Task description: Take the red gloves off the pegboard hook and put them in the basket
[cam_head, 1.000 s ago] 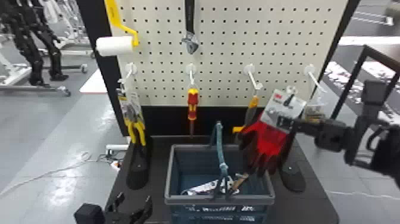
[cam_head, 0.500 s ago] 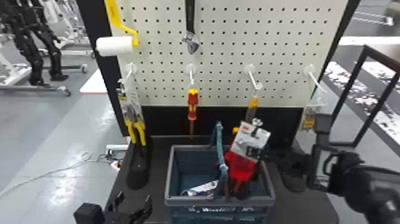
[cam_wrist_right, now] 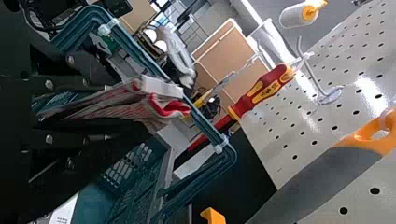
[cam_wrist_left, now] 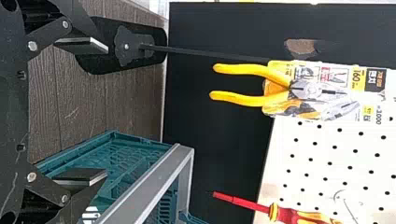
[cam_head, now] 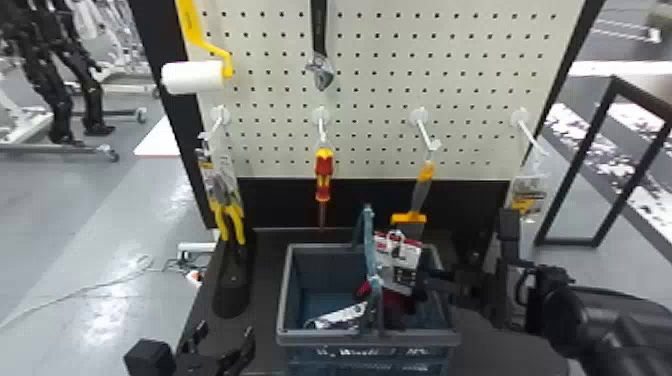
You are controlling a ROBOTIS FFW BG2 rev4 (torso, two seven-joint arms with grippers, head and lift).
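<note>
Red gloves (cam_head: pixel 398 306) held in right gripper's (cam_head: pixel 433 276) jaws, lowered partly into basket (cam_head: pixel 320 338); left gripper's (cam_head: pixel 225 331) jaws wide.

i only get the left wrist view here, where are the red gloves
Observer: The right gripper has the red gloves between its fingers.
Operator: ok, are they inside anything
Observer: In the head view, their red part shows within the opening of the basket.
Operator: anything hanging behind them
Observer: Yes, a yellow-and-grey tool hangs from a hook beyond the basket.
</note>
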